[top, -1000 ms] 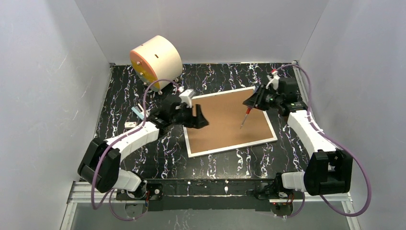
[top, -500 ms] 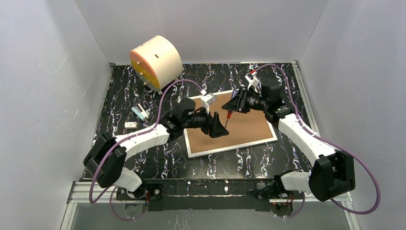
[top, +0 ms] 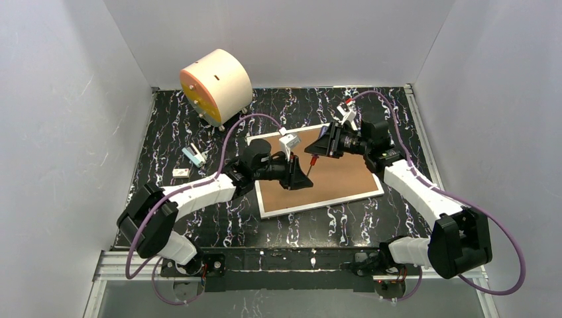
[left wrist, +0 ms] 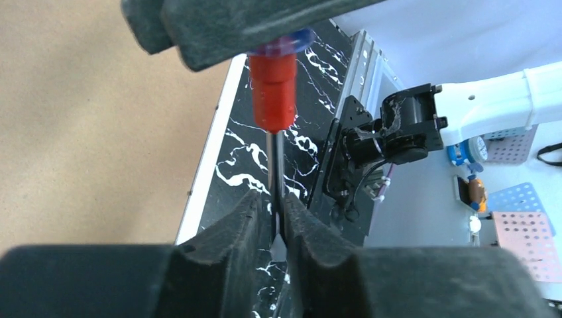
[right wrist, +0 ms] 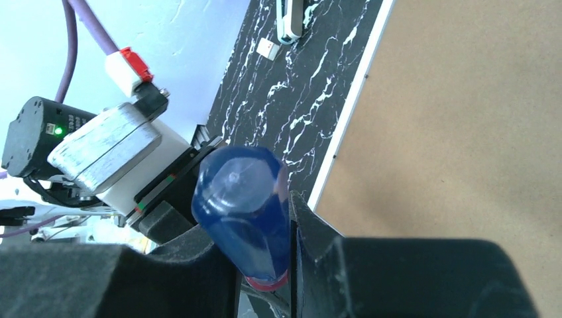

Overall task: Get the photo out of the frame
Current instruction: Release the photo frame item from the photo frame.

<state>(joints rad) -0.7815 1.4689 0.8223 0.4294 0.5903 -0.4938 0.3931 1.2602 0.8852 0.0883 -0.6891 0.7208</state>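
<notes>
The frame (top: pixel 344 177) lies face down at the table's middle right, its brown back panel (left wrist: pixel 93 126) up inside a thin white rim (right wrist: pixel 358 93). The photo is hidden under that panel. My right gripper (top: pixel 321 146) hovers over the frame's middle, shut on the blue handle of a screwdriver (right wrist: pixel 244 205). Its red collar (left wrist: pixel 273 93) and thin metal shaft point down toward my left gripper (left wrist: pixel 278 200). That left gripper (top: pixel 303 177) is shut on the shaft high above the frame's middle. The right gripper (right wrist: pixel 257 222) pinches the handle between both fingers.
A cream cylinder with an orange face (top: pixel 215 85) stands at the back left corner. A small teal and white object (top: pixel 193 156) and a little white block (top: pixel 179 172) lie on the black marbled table (top: pixel 199 218) left of the frame. Grey walls enclose three sides.
My left gripper slid right over the frame and closed on the screwdriver's shaft. The right arm carried the screwdriver leftward across the frame.
</notes>
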